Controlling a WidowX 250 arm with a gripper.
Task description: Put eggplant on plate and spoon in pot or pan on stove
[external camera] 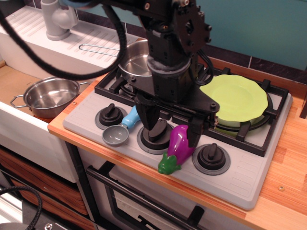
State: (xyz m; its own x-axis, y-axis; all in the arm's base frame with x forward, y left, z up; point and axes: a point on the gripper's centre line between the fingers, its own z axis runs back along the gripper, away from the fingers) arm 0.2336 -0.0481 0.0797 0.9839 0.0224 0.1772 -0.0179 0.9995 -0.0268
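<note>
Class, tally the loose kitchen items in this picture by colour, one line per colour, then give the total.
Silver steel: 2, the saucepan on the stove and the two-handled pot
Green: 1, the plate
Purple: 1, the eggplant
Blue and grey: 1, the spoon
Total: 5

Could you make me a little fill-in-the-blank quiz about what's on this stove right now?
1. The lime-green plate has ____ lying on it so far.
2. The eggplant has a purple body and a ____ stem cap.
3. The spoon has a light-blue handle and a ____ bowl.
4. The pot with two side loop handles sits ____ the stove, to one side of it.

Missing words: nothing; green; grey; off
</note>
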